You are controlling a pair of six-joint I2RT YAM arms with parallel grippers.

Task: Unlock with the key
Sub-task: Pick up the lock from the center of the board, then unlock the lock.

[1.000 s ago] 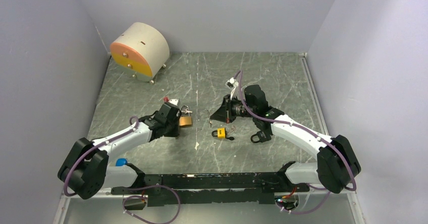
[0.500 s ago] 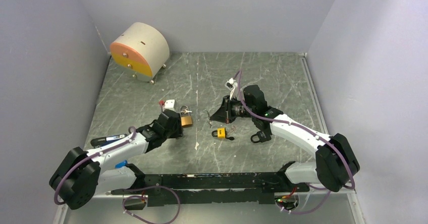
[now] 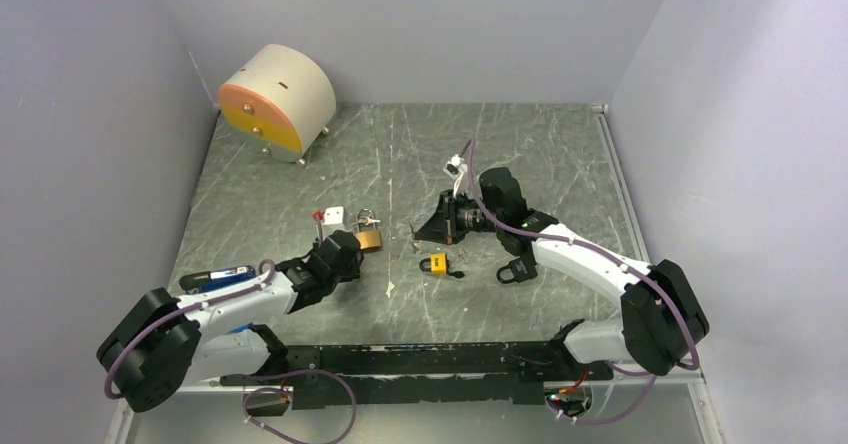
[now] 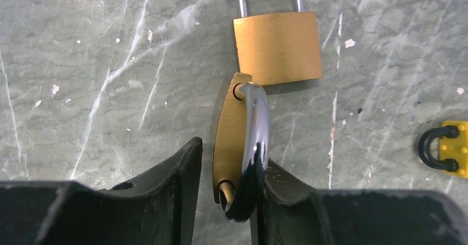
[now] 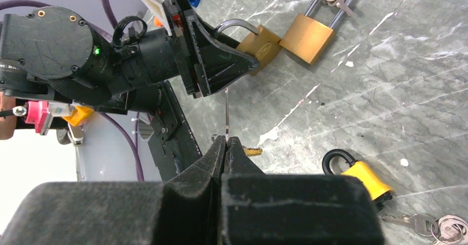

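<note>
A small brass padlock (image 4: 229, 134) stands on its edge on the table between the fingers of my left gripper (image 4: 233, 155). Its steel shackle touches the right finger, and a gap shows at the left finger, so the jaws are open around it. A second, long-shackled brass padlock (image 4: 277, 46) lies flat just beyond it. From above, both locks (image 3: 368, 236) sit ahead of the left gripper (image 3: 345, 251). My right gripper (image 5: 225, 140) is shut on a thin key (image 5: 226, 110), whose blade points toward the left gripper and the padlocks. This right gripper (image 3: 420, 232) hovers mid-table.
A yellow padlock (image 3: 437, 263) and a black padlock (image 3: 510, 272) lie near the right arm. A white camera sits on the left gripper. A cream and orange drum (image 3: 275, 99) stands at the back left. Loose keys (image 5: 436, 223) lie by the yellow padlock (image 5: 364, 179).
My left arm has turned its gripper a little in place. Its jaws have loosened around the small brass padlock. The right arm has hardly moved.
</note>
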